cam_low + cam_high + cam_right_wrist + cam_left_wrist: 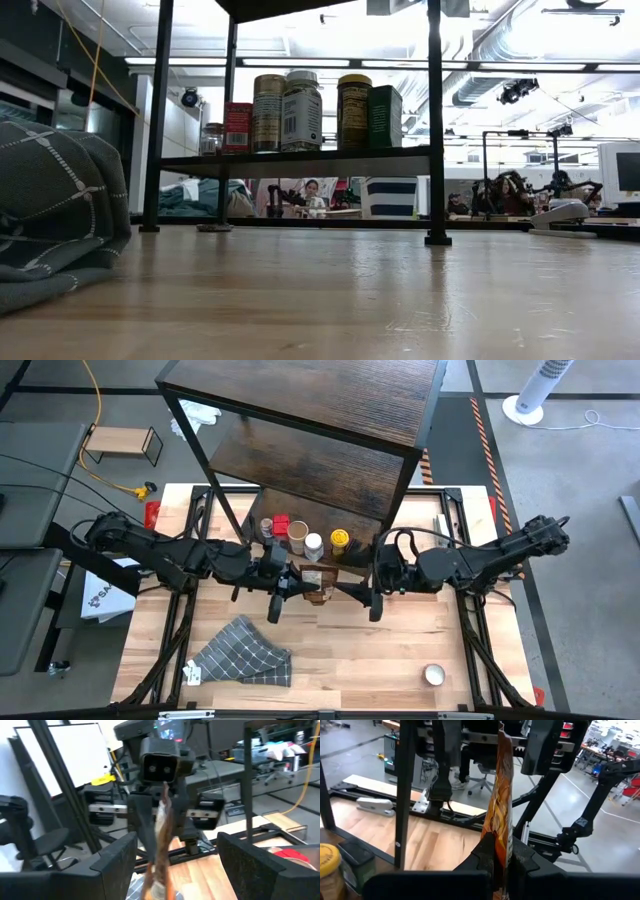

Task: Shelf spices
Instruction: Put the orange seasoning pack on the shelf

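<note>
Spices, shelved: row of jars on the lowest board of the shelf point(300, 420), which stands at the far middle of the wooden surface point(400, 650). From the left in the low view: small glass jar point(211, 138), red tin point(238, 127), tall tan-lidded jar point(267, 112), white-lidded bottle point(301, 110), yellow-lidded jar point(353, 110), dark green box point(385, 116).

Spice pouch point(314, 582), orange and brown, flat: held upright off the surface, just near of the shelf's front edge, between the two arms. Left gripper point(287, 582): fingers clenched on the pouch's lower part, the pouch standing edge-on between them in the left wrist view point(501, 805). Right gripper point(352, 590): on the pouch's right side, fingers released and spread, a dark finger point(117, 857) to either side of the pouch with a gap showing.

Grey checked cloth point(240, 652): bunched at the near left of the surface.

Small round tin point(434, 675), pale lid: near right of the surface, well apart from the shelf.

Light-wood stand point(120, 442): on the floor, far left, off the surface.

White tower fan point(535, 390): on the floor, far right.
</note>
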